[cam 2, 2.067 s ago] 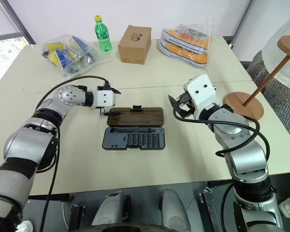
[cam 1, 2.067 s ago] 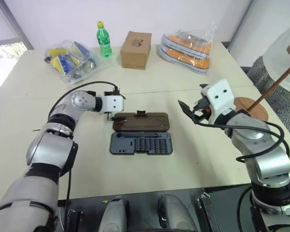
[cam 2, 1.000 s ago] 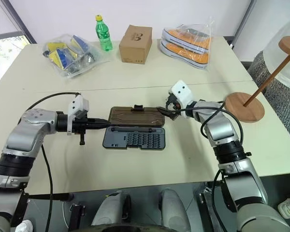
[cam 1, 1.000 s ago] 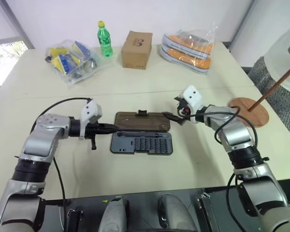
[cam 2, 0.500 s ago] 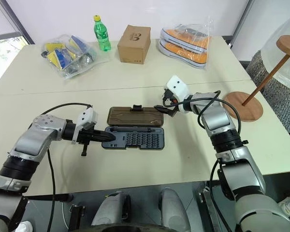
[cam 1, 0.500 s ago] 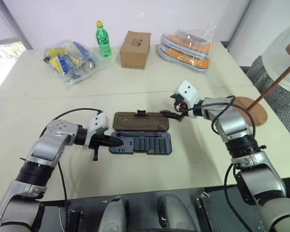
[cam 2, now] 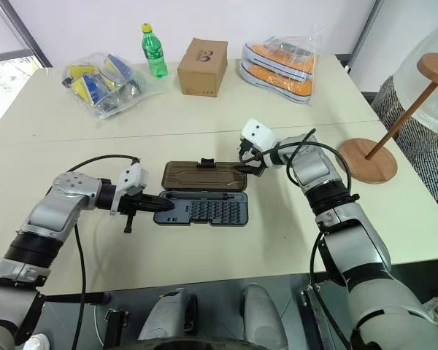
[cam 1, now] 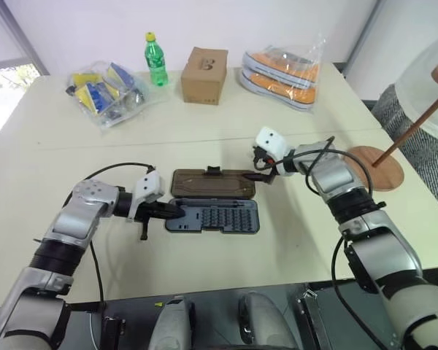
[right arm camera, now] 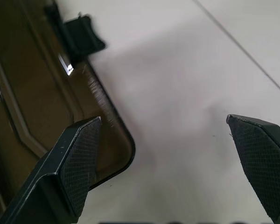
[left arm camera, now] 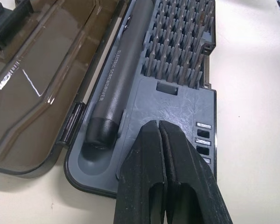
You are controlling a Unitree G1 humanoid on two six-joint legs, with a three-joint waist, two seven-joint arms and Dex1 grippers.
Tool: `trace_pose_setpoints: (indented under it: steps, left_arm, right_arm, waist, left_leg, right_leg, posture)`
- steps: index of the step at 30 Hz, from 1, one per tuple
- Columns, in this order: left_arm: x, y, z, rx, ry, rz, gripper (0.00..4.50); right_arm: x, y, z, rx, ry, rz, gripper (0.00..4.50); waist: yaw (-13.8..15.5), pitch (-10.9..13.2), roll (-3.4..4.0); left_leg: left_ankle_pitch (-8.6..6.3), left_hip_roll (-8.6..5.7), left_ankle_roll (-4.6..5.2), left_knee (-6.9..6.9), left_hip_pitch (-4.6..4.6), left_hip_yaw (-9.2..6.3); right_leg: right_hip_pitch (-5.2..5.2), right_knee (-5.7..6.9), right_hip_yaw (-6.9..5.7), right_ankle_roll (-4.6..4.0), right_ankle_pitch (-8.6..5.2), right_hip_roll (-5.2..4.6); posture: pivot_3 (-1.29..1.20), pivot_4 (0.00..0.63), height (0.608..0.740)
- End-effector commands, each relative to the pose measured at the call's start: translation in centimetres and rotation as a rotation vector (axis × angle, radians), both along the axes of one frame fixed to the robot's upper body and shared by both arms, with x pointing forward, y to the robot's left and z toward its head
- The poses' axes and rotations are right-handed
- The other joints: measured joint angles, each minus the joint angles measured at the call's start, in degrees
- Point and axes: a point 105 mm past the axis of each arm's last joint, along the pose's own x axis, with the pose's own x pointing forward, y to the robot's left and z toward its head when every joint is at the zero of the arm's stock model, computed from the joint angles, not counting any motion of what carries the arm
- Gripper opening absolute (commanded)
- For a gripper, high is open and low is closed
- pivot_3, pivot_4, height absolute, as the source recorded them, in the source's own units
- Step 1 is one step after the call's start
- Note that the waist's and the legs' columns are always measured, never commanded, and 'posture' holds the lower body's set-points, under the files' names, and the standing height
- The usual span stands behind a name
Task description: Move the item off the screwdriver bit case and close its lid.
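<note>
The wooden stand [cam 2: 385,120] now sits well clear of the screwdriver bit case [cam 2: 201,210], out by the counter's right edge, so the first half of the task looks finished and only the lid [cam 2: 204,176] remains. The case lies open in the middle of the counter [cam 2: 226,124], nearer the front edge than the back, the smoky brown lid folded flat on the far side of the dark bit tray.

Over the last couple of seconds both arms have closed in on the case from either end. The left gripper [left arm camera: 159,140], fingers pressed together and empty, has come down from beside the lid to the left end of the bit tray, its tips over the tray's rim; it reads as a brace to keep the case from sliding. The right gripper [right arm camera: 168,154], spread wide and empty, has swung in to the lid's right corner, one finger [right arm camera: 79,158] over the lid's edge, the other over bare counter. My judgement: it is lining up to catch that corner and flip the lid.
</note>
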Motion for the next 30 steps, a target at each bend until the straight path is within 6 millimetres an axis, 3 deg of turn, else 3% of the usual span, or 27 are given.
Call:
trace_pose_setpoints:
  steps: [1, 11, 21, 24, 30]
  left_arm:
    - [-0.3, 0.3, -1.8, 0.051, 0.035, 0.017, 0.06]
    - [-1.5, -0.1, -1.8, 0.035, 0.087, -0.024, 0.06]
    - [-1.7, -0.2, -1.6, 0.041, 0.085, -0.023, 0.06]
    - [-1.7, -0.2, -1.6, 0.042, 0.086, -0.023, 0.00]
    - [-1.5, -0.1, -1.5, 0.049, 0.078, -0.021, 0.00]
  right_arm:
    - [0.3, 1.3, 1.4, -0.028, -0.046, 0.069, 4.50]
    - [0.4, 2.5, 1.0, -0.015, -0.017, 0.106, 4.50]
    - [0.4, 1.3, -0.5, -0.033, 0.016, 0.076, 4.50]
    - [0.5, 0.9, -0.8, -0.023, 0.034, 0.056, 3.76]
    - [0.4, 0.3, -1.6, -0.039, 0.054, 0.043, 0.71]
  waist:
    - [0.0, 0.0, 0.00]
    - [0.0, 0.0, 0.01]
    - [-0.1, 0.0, 0.02]
    - [-0.1, 0.0, 0.02]
    - [-0.1, 0.0, 0.03]
  left_leg:
    - [0.00, 0.00, 0.00, 0.00, 0.00, 0.00]
    - [0.00, 0.00, 0.00, 0.00, 0.00, 0.00]
    - [0.00, 0.00, 0.00, 0.00, 0.01, 0.00]
    - [0.00, 0.00, 0.00, 0.00, 0.02, 0.00]
    - [0.00, 0.00, 0.00, 0.00, 0.06, 0.00]
  right_leg:
    - [0.00, 0.00, 0.00, 0.00, 0.00, 0.00]
    - [0.00, 0.00, 0.00, 0.00, 0.00, -0.01]
    - [0.00, 0.01, 0.00, 0.00, 0.00, -0.01]
    - [0.01, 0.01, 0.00, 0.00, 0.00, -0.01]
    - [0.05, 0.01, 0.00, -0.01, 0.00, -0.01]
  posture:
    - [0.00, 0.150, 0.740]
    - [0.00, 0.150, 0.740]
    - [0.00, 0.150, 0.740]
    - [0.00, 0.150, 0.740]
    - [0.00, 0.150, 0.740]
